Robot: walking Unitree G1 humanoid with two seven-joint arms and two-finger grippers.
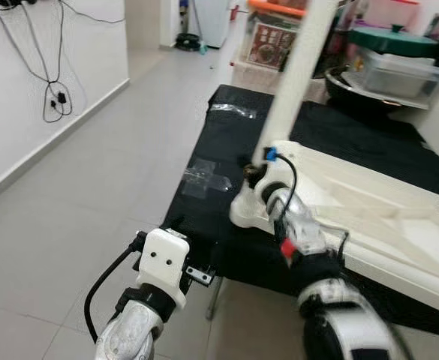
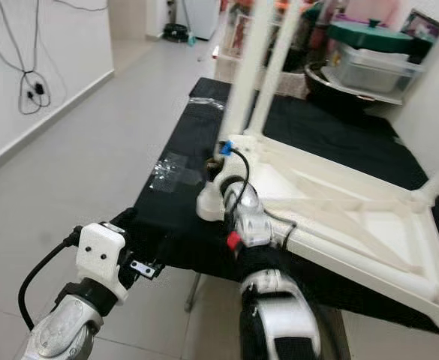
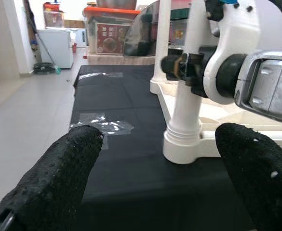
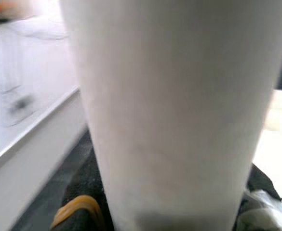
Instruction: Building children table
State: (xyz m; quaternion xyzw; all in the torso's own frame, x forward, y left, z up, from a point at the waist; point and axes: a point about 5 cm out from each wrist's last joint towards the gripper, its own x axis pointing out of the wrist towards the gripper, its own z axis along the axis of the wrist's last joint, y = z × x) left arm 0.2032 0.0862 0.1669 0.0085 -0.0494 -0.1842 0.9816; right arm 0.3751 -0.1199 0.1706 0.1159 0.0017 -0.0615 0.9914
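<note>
Fingers of the left gripper are spread wide, empty, near the tabletop's corner socket. There the right gripper clasps the white leg low down, likely steadying it upright while it seats. The upturned tabletop rests on black cloth; beyond it, grey tiles and stacked containers.

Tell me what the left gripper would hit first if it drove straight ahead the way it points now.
Probably the corner socket of the upturned white table, where the white leg stands. The left gripper is open, aimed across the black cloth; depth is unclear.
</note>
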